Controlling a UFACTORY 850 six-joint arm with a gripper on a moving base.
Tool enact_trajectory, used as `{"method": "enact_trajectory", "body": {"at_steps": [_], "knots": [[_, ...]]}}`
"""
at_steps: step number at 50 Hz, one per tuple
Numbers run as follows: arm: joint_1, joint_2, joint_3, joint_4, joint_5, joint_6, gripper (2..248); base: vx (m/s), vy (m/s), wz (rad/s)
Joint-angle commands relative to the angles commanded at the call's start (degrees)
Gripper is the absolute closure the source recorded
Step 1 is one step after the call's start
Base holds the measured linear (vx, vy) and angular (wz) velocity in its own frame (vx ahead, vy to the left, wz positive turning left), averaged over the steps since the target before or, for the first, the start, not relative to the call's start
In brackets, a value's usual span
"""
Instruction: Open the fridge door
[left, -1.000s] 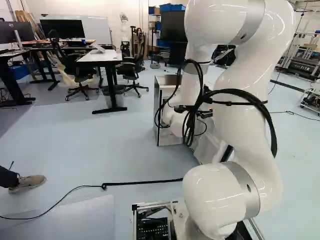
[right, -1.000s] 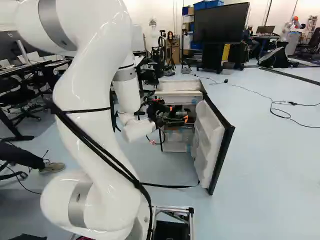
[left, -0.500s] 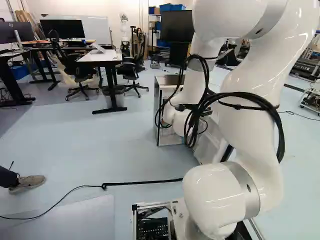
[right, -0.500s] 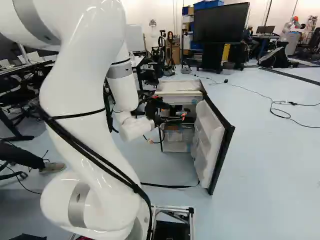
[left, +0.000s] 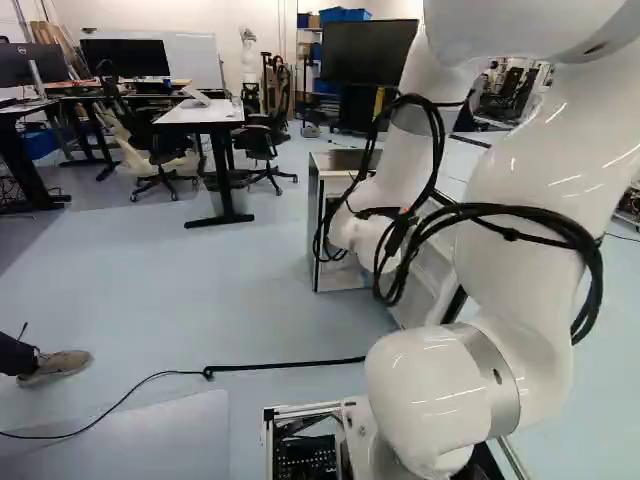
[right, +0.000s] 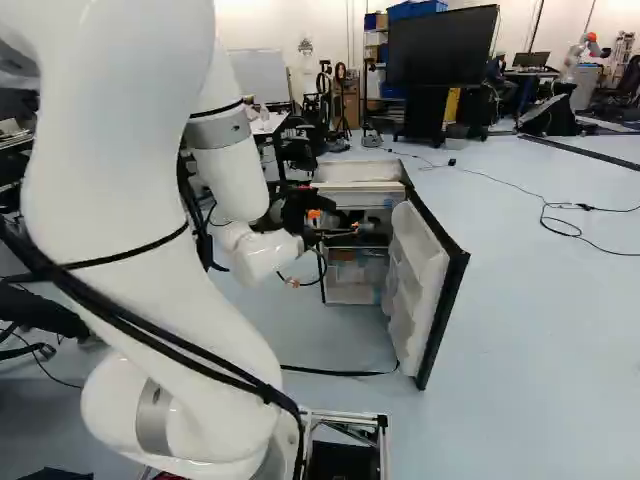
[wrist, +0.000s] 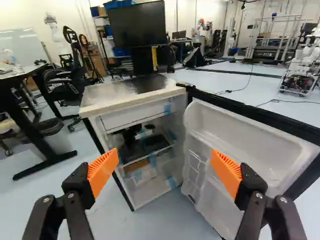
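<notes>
Tool (wrist: 164, 155) hung before the fridge (wrist: 115, 98), fingers apart and gripping nothing, probably held off the door (wrist: 240, 131) because it already stood wide at the fridge's side and, I judged, needed no further pull.

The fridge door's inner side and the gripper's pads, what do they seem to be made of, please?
The fridge door looks like white molded plastic inside, smooth with a soft sheen and rounded recesses. The orange pads seem matte, perhaps rubber or flexible plastic, judging by their fine ridges.
</notes>
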Motion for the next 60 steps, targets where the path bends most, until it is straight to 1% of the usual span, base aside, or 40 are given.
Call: {"method": "enact_trajectory", "body": {"at_steps": [16,30,45,60], "knots": [[-0.3,7.7,4.0,-8.1,-6.0,0.0,3,0.0,0.0,0.0],[-0.5,12.9,6.8,-13.7,-10.1,0.0,3,0.0,0.0,0.0],[-0.7,17.3,9.1,-18.3,-13.6,0.0,3,0.0,0.0,0.0],[-0.8,20.4,10.7,-21.6,-16.0,0.0,3,0.0,0.0,0.0]]}}
